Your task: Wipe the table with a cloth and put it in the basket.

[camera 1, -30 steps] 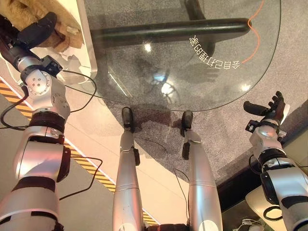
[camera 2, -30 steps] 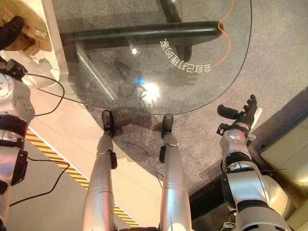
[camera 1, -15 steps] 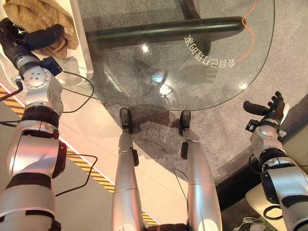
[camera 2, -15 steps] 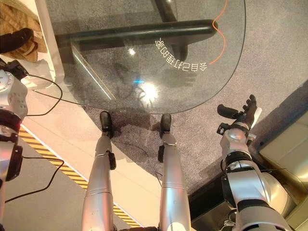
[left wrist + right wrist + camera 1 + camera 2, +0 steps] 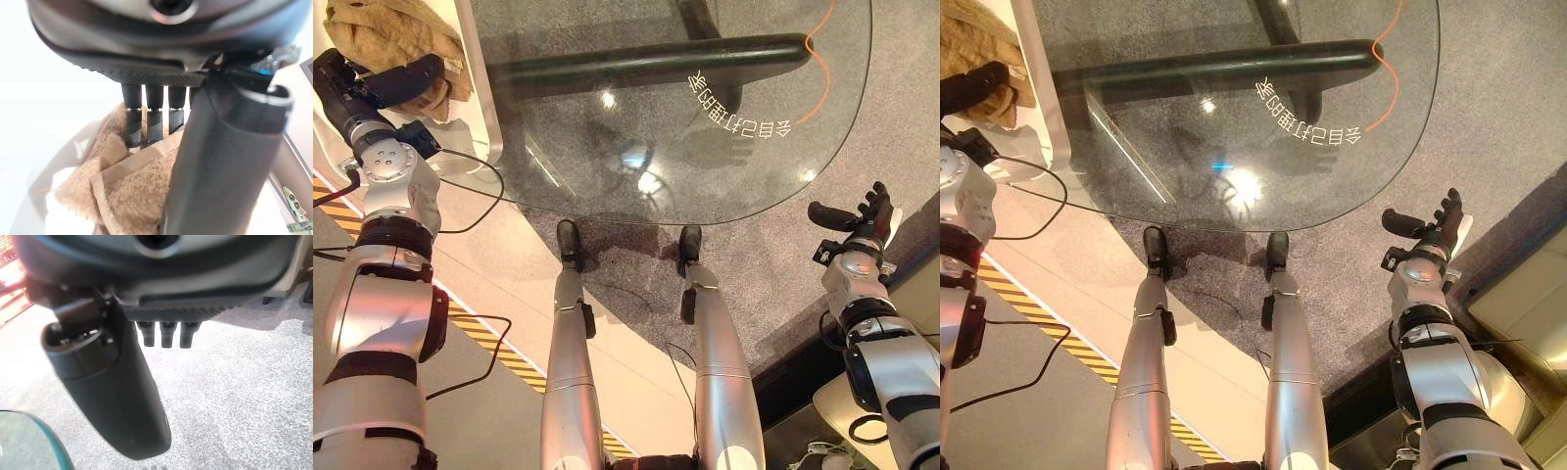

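Note:
A tan terry cloth (image 5: 386,29) lies bunched inside the white basket (image 5: 480,88) at the far left, on the glass table (image 5: 705,147). My left hand (image 5: 401,78) reaches over the basket and rests on the cloth. In the left wrist view its straight fingers (image 5: 133,127) touch the folds of the cloth (image 5: 122,186), with the thumb stretched out alongside them. My right hand (image 5: 857,220) hangs open to the right of the table over grey carpet and holds nothing; the right wrist view shows its thumb (image 5: 112,396) and fingers straight.
The rounded glass top shows a dark bar-shaped base (image 5: 646,64) beneath it and an orange line (image 5: 822,59) near its far right edge. Yellow-black floor tape (image 5: 480,333) runs at the lower left. A beige cabinet (image 5: 1528,304) stands at the right.
The camera shifted a little, so the whole scene sits further left. My left hand stays on the cloth in the basket. The right hand has barely moved.

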Controlling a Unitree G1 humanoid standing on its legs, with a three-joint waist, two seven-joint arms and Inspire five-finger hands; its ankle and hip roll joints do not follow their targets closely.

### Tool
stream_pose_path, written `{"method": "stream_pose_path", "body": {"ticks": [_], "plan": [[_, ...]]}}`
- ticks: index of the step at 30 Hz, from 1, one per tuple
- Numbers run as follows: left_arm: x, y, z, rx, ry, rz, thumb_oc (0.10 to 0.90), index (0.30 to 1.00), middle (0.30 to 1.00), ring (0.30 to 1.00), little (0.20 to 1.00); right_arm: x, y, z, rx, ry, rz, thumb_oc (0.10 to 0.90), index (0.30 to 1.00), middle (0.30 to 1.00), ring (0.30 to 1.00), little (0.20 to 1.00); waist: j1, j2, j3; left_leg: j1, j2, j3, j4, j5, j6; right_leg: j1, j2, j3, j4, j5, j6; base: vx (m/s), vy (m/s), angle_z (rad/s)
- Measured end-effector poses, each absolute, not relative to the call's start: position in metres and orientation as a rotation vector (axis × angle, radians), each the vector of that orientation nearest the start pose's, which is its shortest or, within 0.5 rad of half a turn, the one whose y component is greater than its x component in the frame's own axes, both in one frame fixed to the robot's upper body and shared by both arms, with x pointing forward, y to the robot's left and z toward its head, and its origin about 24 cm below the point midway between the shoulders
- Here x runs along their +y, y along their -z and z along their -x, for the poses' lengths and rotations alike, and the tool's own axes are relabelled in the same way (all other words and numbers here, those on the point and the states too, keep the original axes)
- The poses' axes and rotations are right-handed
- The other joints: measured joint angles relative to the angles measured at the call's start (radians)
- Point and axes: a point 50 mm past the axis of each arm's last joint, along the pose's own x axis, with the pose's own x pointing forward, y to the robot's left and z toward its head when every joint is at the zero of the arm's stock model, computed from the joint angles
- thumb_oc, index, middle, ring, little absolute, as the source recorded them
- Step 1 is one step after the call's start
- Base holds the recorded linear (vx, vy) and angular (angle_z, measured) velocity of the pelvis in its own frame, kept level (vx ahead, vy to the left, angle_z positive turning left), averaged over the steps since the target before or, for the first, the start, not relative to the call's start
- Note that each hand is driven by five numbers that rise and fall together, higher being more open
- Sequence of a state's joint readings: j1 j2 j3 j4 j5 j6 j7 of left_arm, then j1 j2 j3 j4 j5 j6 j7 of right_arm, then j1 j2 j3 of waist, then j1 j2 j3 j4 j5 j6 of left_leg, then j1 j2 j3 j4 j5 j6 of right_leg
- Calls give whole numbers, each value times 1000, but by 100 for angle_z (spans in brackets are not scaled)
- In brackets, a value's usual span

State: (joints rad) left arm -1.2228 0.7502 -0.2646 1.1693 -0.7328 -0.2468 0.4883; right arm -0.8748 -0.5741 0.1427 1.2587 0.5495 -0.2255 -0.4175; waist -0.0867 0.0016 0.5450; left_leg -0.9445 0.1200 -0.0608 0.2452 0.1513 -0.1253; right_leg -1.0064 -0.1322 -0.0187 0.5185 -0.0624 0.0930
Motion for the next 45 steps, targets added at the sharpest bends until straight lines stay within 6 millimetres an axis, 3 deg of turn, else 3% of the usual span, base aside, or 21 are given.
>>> {"method": "stream_pose_path", "body": {"ticks": [16,22,30,34,40,43,45], "plan": [[329,-273,-375,-409,-785,99,800,900,900,900,900,-323,-105,-356,74,754,59,800,900,900,900,900,1,0,0,25,10,-1,0,6,-9,21,11,0,2,6,-8,0,0,0],[331,-259,-371,-440,-773,92,800,900,900,900,900,-329,-85,-344,128,769,79,800,900,900,900,900,6,0,0,83,10,-1,-7,6,-9,84,11,-1,-11,6,-8,0,0,0],[344,-222,-359,-404,-768,91,800,900,900,900,900,-340,-43,-314,244,800,113,800,900,900,900,900,31,1,-1,244,12,10,-59,3,-7,247,10,-3,-76,1,1,16,-1,0],[351,-212,-353,-389,-787,110,800,900,900,900,900,-338,-37,-311,260,798,101,800,900,900,900,900,33,2,-3,286,11,14,-73,3,-6,299,8,-4,-109,16,4,8,3,0],[354,-182,-345,-325,-724,72,800,900,900,900,900,-332,-24,-307,318,752,135,800,900,900,900,900,42,11,-9,406,8,23,-116,1,-2,430,1,-11,-175,28,14,40,16,1],[351,-164,-341,-285,-674,63,800,900,900,900,900,-334,-14,-299,362,729,163,800,900,900,900,900,53,23,-17,471,5,24,-127,-9,4,511,-5,-21,-208,29,17,90,28,5],[349,-137,-333,-229,-624,63,800,900,900,900,900,-337,-4,-288,401,710,173,800,900,900,900,900,62,39,-28,546,1,25,-154,-13,8,596,-10,-27,-252,34,23,94,5,8]]}}
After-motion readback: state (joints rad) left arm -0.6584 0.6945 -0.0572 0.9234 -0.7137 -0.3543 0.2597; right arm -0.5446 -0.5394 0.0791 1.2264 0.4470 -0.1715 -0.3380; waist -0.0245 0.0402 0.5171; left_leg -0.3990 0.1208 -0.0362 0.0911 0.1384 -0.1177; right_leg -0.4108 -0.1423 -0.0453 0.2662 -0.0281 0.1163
